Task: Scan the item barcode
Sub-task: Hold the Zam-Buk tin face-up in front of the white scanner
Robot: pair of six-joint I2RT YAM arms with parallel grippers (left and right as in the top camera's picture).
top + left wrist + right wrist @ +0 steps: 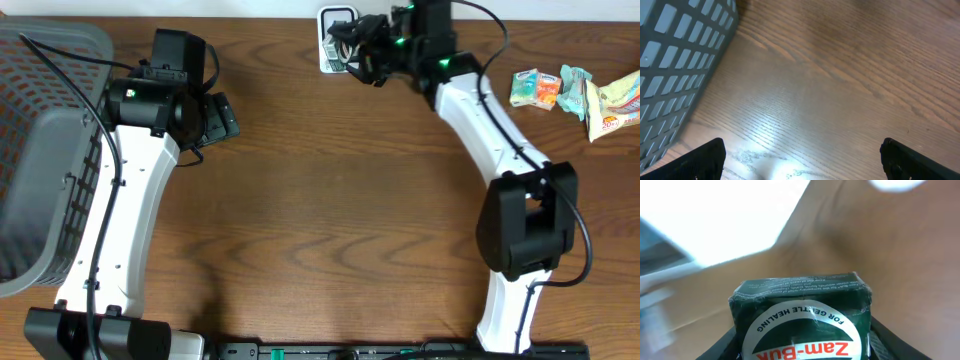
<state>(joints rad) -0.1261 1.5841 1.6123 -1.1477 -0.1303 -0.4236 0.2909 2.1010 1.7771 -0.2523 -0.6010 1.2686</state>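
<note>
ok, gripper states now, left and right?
Left gripper: open, empty.
Right gripper: closed on the Zam-Buk box.

Wooden table point(330, 240): grey basket point(40, 100) left, snack packets point(570, 92) right.

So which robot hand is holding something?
The right gripper: its jaws are closed on the dark green Zam-Buk box. The left gripper hangs wide open with nothing in it, beside the grey basket.
</note>
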